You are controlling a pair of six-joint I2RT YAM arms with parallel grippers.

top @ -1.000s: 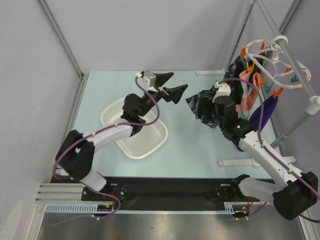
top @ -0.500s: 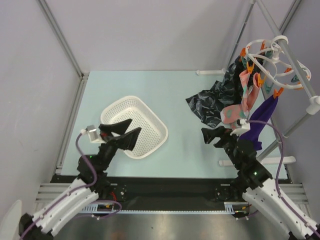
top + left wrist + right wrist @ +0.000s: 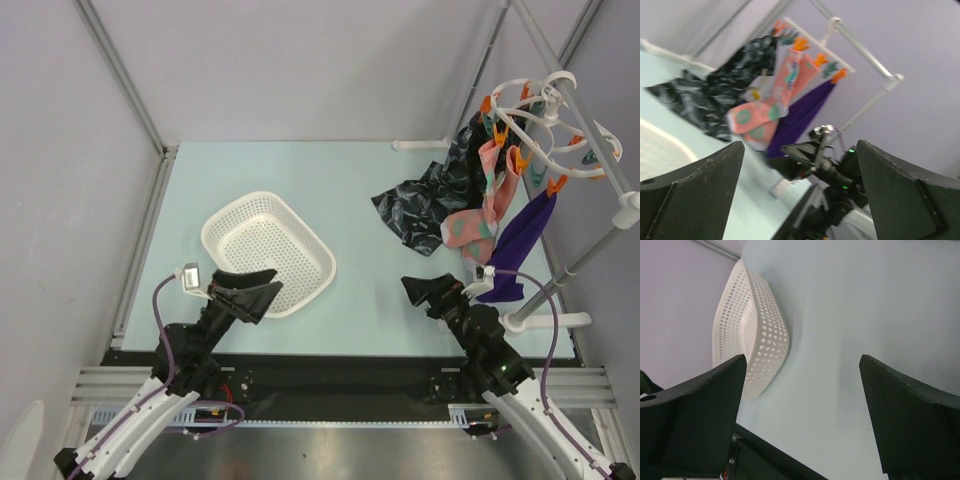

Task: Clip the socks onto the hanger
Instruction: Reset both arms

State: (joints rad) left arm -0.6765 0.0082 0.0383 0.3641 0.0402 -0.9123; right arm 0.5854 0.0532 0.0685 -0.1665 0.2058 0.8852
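Socks (image 3: 488,172) (image 3: 790,82): two, salmon-pink with teal and green dots, hanging from the left side of the hanger (image 3: 541,121) under orange pegs (image 3: 516,160), at the far right of the desk (image 3: 250,170). Their lower ends (image 3: 464,228) fold outward low down; whether they touch the desk cannot be told. The hanger is a white ring with a hook over a grey rod (image 3: 592,135). A navy cloth (image 3: 420,205) (image 3: 715,90) hangs just left of the socks, its lower part spread on the desk. A purple garment (image 3: 520,245) (image 3: 802,112) hangs just right of the socks, touching them. The basket (image 3: 232,213) (image 3: 765,335) is white and perforated, and sits left of centre, well apart from the hanging things; its floor and walls show bare across in the top view. The left end effector (image 3: 265,285) (image 3: 799,150) is at the basket's near edge, jaws spread wide, gripping nothing. The right end effector (image 3: 415,292) (image 3: 802,360) is low over the near desk, in front of the purple garment, apart from it, jaws likewise spread wide and gripping nothing.
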